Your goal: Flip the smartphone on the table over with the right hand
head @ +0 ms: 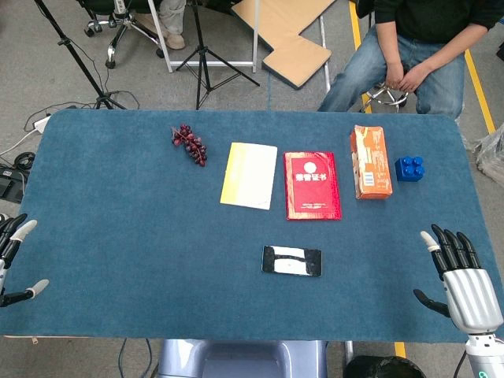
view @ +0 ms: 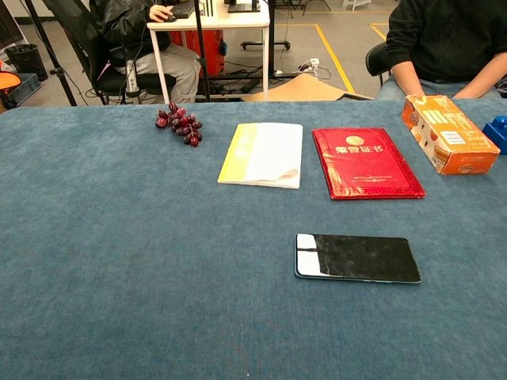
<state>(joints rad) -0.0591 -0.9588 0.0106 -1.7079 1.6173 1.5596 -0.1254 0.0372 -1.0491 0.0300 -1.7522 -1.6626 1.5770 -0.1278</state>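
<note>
A black smartphone lies flat near the front middle of the blue table, its glossy dark face up. My right hand hovers at the table's front right corner, fingers spread and holding nothing, well to the right of the phone. At the front left edge my left hand is partly cut off by the frame, fingers apart and empty. The chest view shows neither hand.
Behind the phone lie a red booklet and a yellow-white notebook. Grapes sit back left; an orange carton and blue block back right. A person sits beyond the table.
</note>
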